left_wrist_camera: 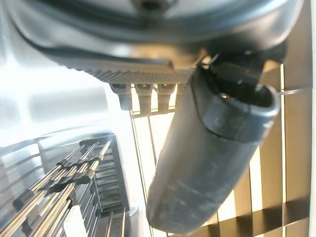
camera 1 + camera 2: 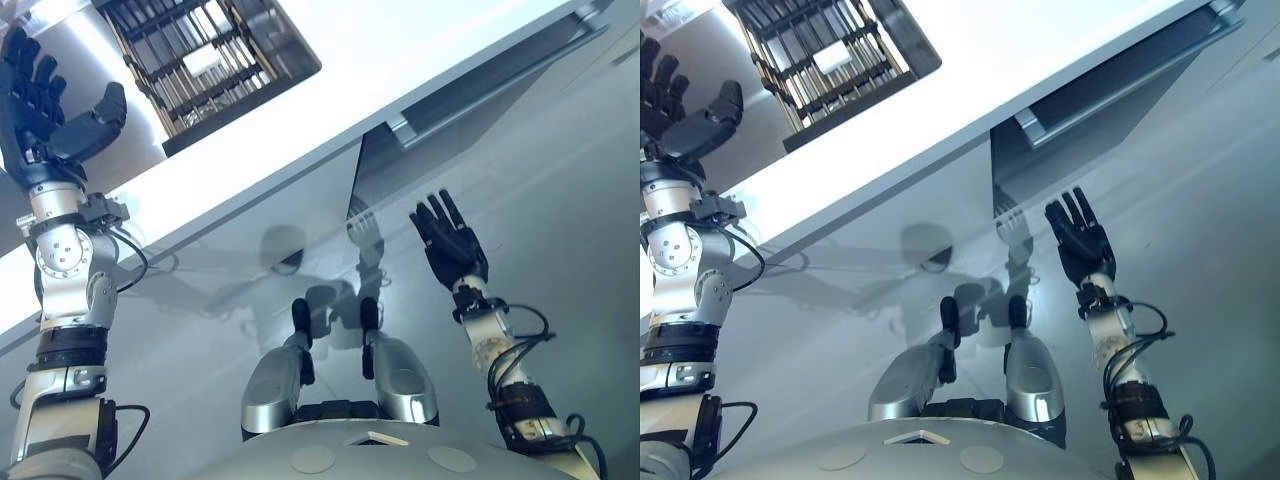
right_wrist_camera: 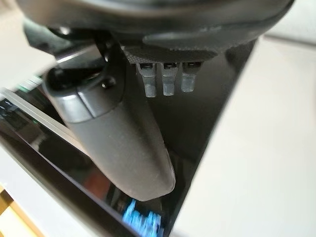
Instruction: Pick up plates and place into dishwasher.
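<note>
Left eye view
- Left hand [image 2: 40, 125]: raised at the bench's left end, open, its fingers straight and spread and its thumb standing out to the side; it holds nothing.
- Wire rack [image 2: 250, 103]: dark, with rows of upright tines, on the white bench top [image 2: 420, 60], back from its front edge and near the left hand.
- Plates: whether any stand among the tines cannot be told; a small white piece [image 2: 200, 60] lies in the rack.
- Right hand [image 2: 452, 250]: below the bench's front edge, before the glossy grey cabinet front [image 2: 560, 200], open with straight fingers, empty.
- Handle [image 2: 480, 91]: a long silver bar under the bench's front edge, above the right hand and apart from it.

Right eye view
- Hands: both with straight fingers, each well apart from the rack's rim.

Left wrist view
- Thumb [image 1: 207, 148]: stretched out, touching nothing.
- Tines [image 1: 64, 173]: metal rods with dark tips, past the hand.

Right wrist view
- Fingers [image 3: 163, 81]: straight, open, holding nothing.
- Dark glossy panel [image 3: 207, 128]: past the thumb [image 3: 123, 143].
</note>
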You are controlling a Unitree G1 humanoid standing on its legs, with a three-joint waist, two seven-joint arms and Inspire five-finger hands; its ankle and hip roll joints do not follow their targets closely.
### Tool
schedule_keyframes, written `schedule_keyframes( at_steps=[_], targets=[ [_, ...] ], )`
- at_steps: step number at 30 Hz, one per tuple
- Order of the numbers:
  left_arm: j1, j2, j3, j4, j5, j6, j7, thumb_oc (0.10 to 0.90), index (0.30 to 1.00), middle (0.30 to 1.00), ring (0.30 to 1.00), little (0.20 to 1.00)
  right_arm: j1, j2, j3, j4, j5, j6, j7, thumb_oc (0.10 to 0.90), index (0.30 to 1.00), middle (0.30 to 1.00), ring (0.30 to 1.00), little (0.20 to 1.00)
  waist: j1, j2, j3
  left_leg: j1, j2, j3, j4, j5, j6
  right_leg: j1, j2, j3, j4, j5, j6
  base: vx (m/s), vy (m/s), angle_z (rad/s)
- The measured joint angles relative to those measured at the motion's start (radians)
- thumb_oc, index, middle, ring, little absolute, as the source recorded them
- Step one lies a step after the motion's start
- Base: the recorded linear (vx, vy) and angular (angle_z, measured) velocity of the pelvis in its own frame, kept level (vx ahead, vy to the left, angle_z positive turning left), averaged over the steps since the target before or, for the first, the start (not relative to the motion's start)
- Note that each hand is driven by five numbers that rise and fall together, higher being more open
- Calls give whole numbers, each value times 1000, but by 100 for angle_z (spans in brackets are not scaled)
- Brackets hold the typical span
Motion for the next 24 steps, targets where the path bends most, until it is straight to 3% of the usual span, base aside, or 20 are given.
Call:
schedule_keyframes(
  at_steps=[3, 5, 7, 12, 14, 17, 19, 24],
  targets=[
    [24, -3, -4, -2, 39, 31, -2, 800, 900, 900, 900, 900, 18, 7, -12, 2, -176, -101, -111, 800, 900, 900, 900, 900, -11, -18, -44, 13, -1, -10, -18, 6, 3, 15, -2, 0, -14, 0, 0, 31, 9, 13],
    [44, -12, -6, -5, 55, 59, -4, 800, 900, 900, 900, 900, 20, 6, -22, -1, -408, -181, -264, 800, 900, 900, 900, 900, -16, -23, -69, 19, -4, -20, -19, 4, 5, 31, -4, 3, -24, -1, 3, 12, 22, 15],
    [53, -18, -6, -7, 60, 75, -5, 800, 900, 900, 900, 900, 18, 6, -42, -9, -530, -217, -372, 800, 900, 900, 900, 900, -14, -23, -83, 19, -5, -23, -18, 4, 5, 33, -3, 3, -27, -1, 3, 0, 25, 9],
    [69, -58, -12, -7, 36, 95, -64, 800, 900, 900, 900, 900, -13, 4, -114, 70, -619, -246, -524, 800, 900, 900, 900, 900, -7, -25, -115, 37, -4, -30, -18, 3, 5, 64, -1, 3, -46, -1, 3, -9, 23, 7],
    [67, -73, -11, -8, -15, 138, -81, 800, 900, 900, 900, 900, -34, -2, -134, 159, -600, -198, -537, 800, 900, 900, 900, 900, -7, -25, -140, 38, -4, -29, -18, 2, 5, 65, -1, 4, -48, -1, 3, 0, 0, 0],
    [67, -101, -10, -8, -132, 203, -121, 800, 900, 900, 900, 900, -31, -2, -159, 323, -486, -67, -483, 800, 900, 900, 900, 900, 3, -26, -171, 65, -5, -29, -19, -9, 1, 100, -1, 4, -66, -5, 8, 0, 0, 0],
    [69, -136, -11, -8, -178, 209, -139, 800, 900, 900, 900, 900, 4, 1, -145, 402, -456, 15, -442, 800, 900, 900, 900, 900, 13, -21, -192, 66, -5, -28, -19, -13, -1, 107, -1, 5, -79, -6, 10, 0, 0, 0],
    [69, -159, -16, -8, -205, 226, -142, 800, 900, 900, 900, 900, 31, 19, -101, 600, -469, 122, -341, 800, 900, 900, 900, 900, 18, -19, -203, 82, -4, -28, -19, -16, -2, 125, 0, 6, -82, -6, 10, 0, 0, 0]
  ],
)
